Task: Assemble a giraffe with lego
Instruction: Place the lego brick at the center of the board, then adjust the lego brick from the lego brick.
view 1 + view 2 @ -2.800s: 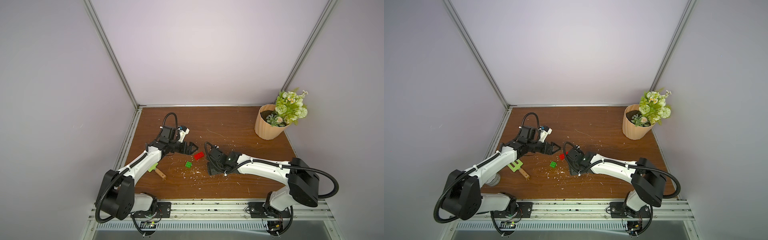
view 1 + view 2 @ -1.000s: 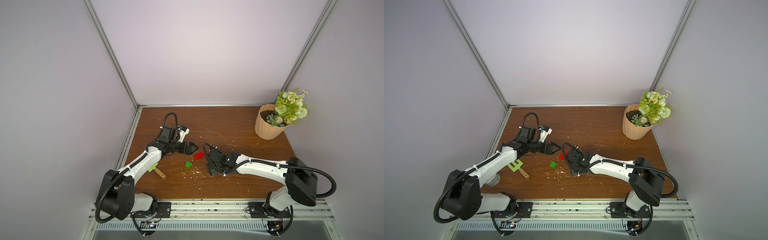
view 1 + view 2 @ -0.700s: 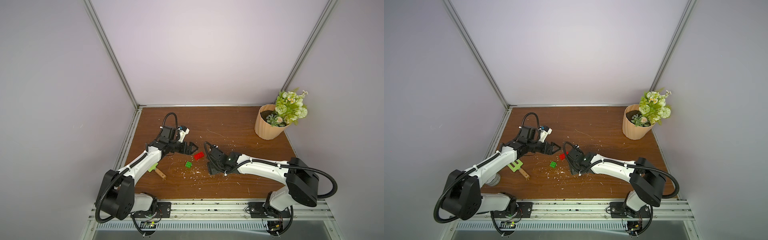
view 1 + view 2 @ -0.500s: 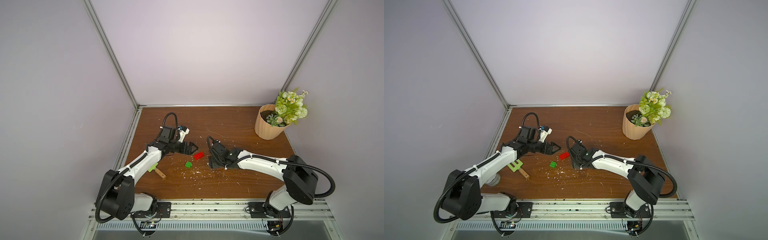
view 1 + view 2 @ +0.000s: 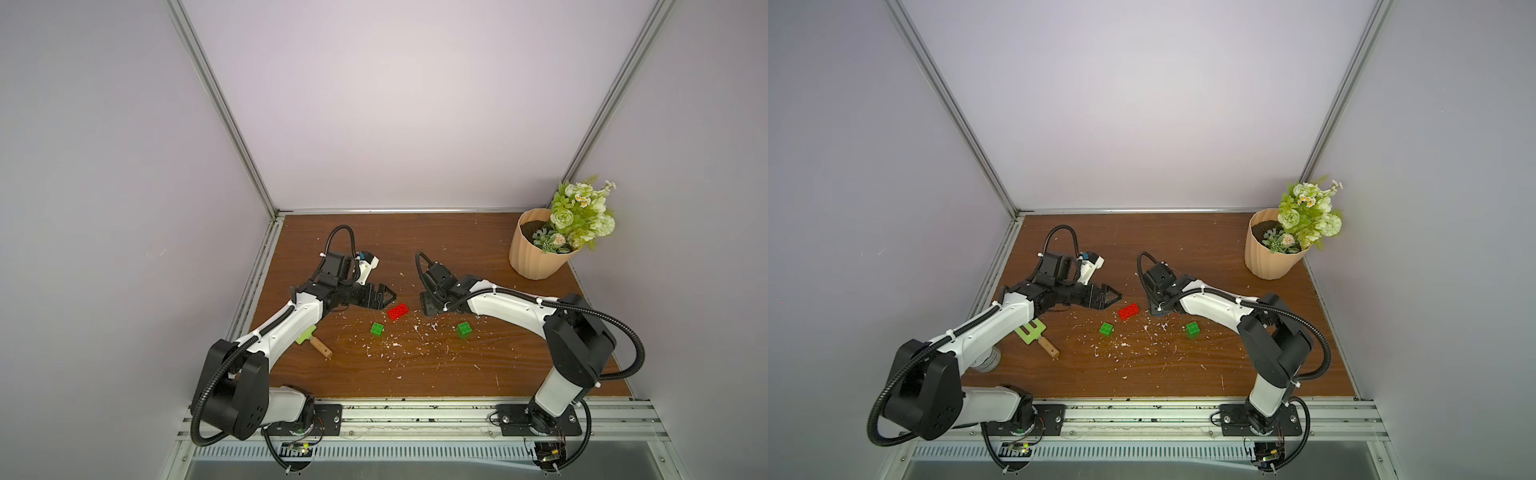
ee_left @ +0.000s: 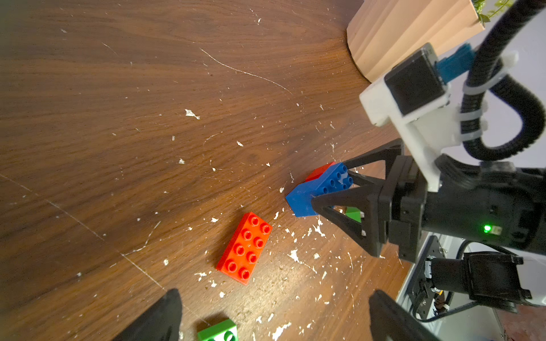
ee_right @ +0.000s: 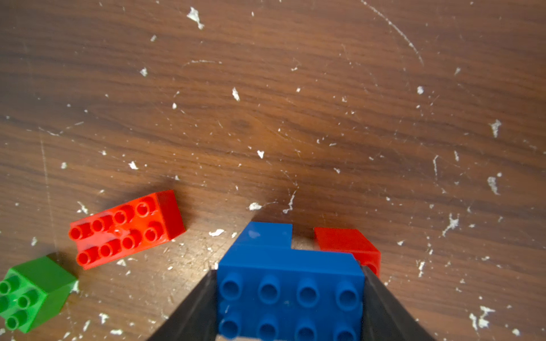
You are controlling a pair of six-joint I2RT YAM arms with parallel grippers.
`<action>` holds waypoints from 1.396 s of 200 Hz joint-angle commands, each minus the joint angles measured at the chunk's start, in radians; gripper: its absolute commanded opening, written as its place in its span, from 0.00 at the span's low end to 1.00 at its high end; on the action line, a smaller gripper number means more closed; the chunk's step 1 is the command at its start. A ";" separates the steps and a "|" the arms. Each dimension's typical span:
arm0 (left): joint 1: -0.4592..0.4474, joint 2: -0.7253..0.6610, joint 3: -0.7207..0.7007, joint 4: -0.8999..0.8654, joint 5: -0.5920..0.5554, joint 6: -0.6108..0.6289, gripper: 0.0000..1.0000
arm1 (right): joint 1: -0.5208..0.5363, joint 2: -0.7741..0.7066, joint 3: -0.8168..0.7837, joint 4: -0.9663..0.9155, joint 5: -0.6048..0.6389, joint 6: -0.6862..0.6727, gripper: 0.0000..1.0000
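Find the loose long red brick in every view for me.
Top view: long red brick lies centrally on the table.
Top view: long red brick, same central spot.
Left wrist: long red brick between green cube and blue brick.
Right wrist: long red brick between green cube and blue brick.
Shared landmark: the green cube nearest it.

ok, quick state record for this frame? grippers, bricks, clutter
right gripper: shut on blue body, with a red cube against its underside
left gripper: open, empty, next to the red long brick
loose: red long brick, green cubes, none touching
assembly: no green piece on it yet
clutter: green slotted tool, flower pot, white flecks
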 commanded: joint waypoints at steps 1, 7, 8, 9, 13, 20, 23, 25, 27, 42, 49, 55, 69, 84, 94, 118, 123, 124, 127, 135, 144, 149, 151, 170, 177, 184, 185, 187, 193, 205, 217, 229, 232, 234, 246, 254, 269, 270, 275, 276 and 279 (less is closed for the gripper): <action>0.007 -0.007 0.013 -0.005 0.001 0.001 0.99 | -0.012 0.035 -0.004 -0.087 0.005 -0.029 0.51; 0.007 -0.007 0.013 -0.005 0.000 0.001 0.99 | -0.013 0.034 0.000 -0.091 0.006 -0.032 0.52; 0.007 -0.007 0.013 -0.005 0.000 0.001 0.99 | -0.013 0.034 0.001 -0.092 0.007 -0.032 0.52; 0.007 -0.006 0.013 -0.005 0.001 0.001 0.99 | -0.013 0.033 0.001 -0.093 0.007 -0.034 0.52; 0.007 -0.007 0.014 -0.005 0.001 0.001 0.99 | -0.014 0.035 0.004 -0.095 0.006 -0.034 0.53; 0.007 -0.006 0.014 -0.005 0.000 0.001 1.00 | -0.013 0.034 0.006 -0.099 0.007 -0.037 0.54; 0.007 -0.006 0.013 -0.005 0.000 0.001 1.00 | -0.014 0.036 0.008 -0.101 0.008 -0.037 0.55; 0.007 -0.005 0.013 -0.005 0.001 0.001 0.99 | -0.013 0.035 0.009 -0.101 0.009 -0.038 0.55; 0.007 -0.005 0.014 -0.005 0.001 0.002 0.99 | -0.013 0.036 0.010 -0.103 0.008 -0.039 0.56; 0.007 -0.005 0.014 -0.005 0.002 0.002 0.99 | -0.014 0.039 0.016 -0.106 0.010 -0.040 0.59; 0.007 -0.005 0.014 -0.005 0.004 0.001 0.99 | -0.014 0.039 0.018 -0.106 0.010 -0.039 0.61; 0.007 -0.005 0.013 -0.005 0.003 0.001 0.99 | -0.015 0.037 0.020 -0.106 0.010 -0.039 0.62; 0.007 -0.005 0.013 -0.005 0.004 0.001 1.00 | -0.014 0.035 0.028 -0.106 0.011 -0.039 0.65; 0.007 -0.005 0.014 -0.003 0.005 0.001 0.99 | -0.014 0.030 0.038 -0.111 0.015 -0.039 0.67; 0.007 -0.005 0.014 -0.003 0.005 0.001 0.99 | -0.014 0.028 0.044 -0.113 0.018 -0.039 0.70; 0.006 -0.005 0.014 -0.004 0.004 0.001 1.00 | -0.014 0.019 0.056 -0.112 0.023 -0.045 0.75; 0.007 -0.007 0.014 -0.005 0.004 0.002 0.99 | -0.013 0.016 0.058 -0.113 0.024 -0.046 0.76; 0.007 -0.007 0.014 -0.005 0.004 0.001 0.99 | -0.013 0.015 0.058 -0.113 0.025 -0.046 0.76; 0.007 -0.007 0.014 -0.005 0.003 0.001 0.99 | -0.014 0.015 0.060 -0.112 0.025 -0.046 0.76; 0.007 -0.008 0.013 -0.005 0.002 0.001 1.00 | -0.014 0.010 0.064 -0.109 0.024 -0.049 0.78; 0.007 -0.009 0.012 -0.005 0.002 0.001 1.00 | -0.014 0.006 0.070 -0.110 0.023 -0.052 0.80; 0.007 -0.009 0.012 -0.005 0.002 0.001 0.99 | -0.014 0.004 0.075 -0.111 0.026 -0.054 0.81; 0.006 -0.010 0.012 -0.005 0.002 0.001 0.99 | -0.014 0.003 0.076 -0.112 0.027 -0.054 0.82; 0.007 -0.010 0.011 -0.005 0.001 0.001 1.00 | -0.014 -0.008 0.094 -0.113 0.035 -0.065 0.89; 0.007 -0.010 0.012 -0.006 0.001 0.001 0.99 | -0.014 -0.013 0.102 -0.114 0.040 -0.068 0.89; 0.007 -0.011 0.013 -0.006 0.000 0.002 0.99 | -0.014 -0.019 0.112 -0.119 0.042 -0.071 0.90; 0.007 -0.011 0.013 -0.006 0.000 0.002 1.00 | -0.014 -0.020 0.114 -0.120 0.042 -0.071 0.90; 0.007 -0.011 0.013 -0.006 -0.001 0.002 1.00 | -0.013 -0.021 0.116 -0.123 0.043 -0.071 0.90; 0.007 -0.011 0.012 -0.006 -0.001 0.003 0.99 | -0.014 -0.024 0.127 -0.130 0.045 -0.072 0.90; 0.007 -0.010 0.012 -0.006 0.000 0.003 1.00 | -0.014 -0.032 0.148 -0.150 0.040 -0.075 0.91; 0.007 -0.011 0.012 -0.006 -0.001 0.003 0.99 | -0.014 -0.040 0.170 -0.174 0.041 -0.075 0.90; 0.008 -0.010 0.010 -0.003 0.004 0.001 0.99 | -0.014 -0.056 0.180 -0.185 0.045 -0.073 0.89; 0.006 -0.010 0.010 -0.002 0.005 0.001 0.99 | -0.014 -0.059 0.183 -0.190 0.049 -0.070 0.89; 0.006 -0.010 0.010 -0.002 0.005 0.001 0.99 | -0.014 -0.062 0.185 -0.192 0.053 -0.068 0.89; 0.001 -0.007 0.011 -0.002 0.001 0.003 0.99 | -0.015 -0.078 0.188 -0.198 0.058 -0.067 0.86; -0.003 -0.004 0.012 -0.004 0.001 0.005 0.99 | -0.018 -0.083 0.192 -0.201 0.052 -0.069 0.82; -0.011 -0.002 0.014 -0.003 0.007 0.006 0.99 | -0.026 -0.087 0.196 -0.208 0.042 -0.072 0.75; -0.011 -0.002 0.013 -0.003 0.007 0.006 0.99 | -0.026 -0.087 0.195 -0.208 0.041 -0.072 0.73; -0.013 -0.002 0.013 -0.002 0.009 0.007 0.99 | -0.027 -0.088 0.195 -0.209 0.037 -0.075 0.70; -0.015 -0.002 0.013 -0.002 0.009 0.007 0.99 | -0.027 -0.088 0.194 -0.210 0.036 -0.075 0.70; -0.016 -0.002 0.013 -0.002 0.011 0.007 1.00 | -0.030 -0.089 0.193 -0.209 0.035 -0.075 0.67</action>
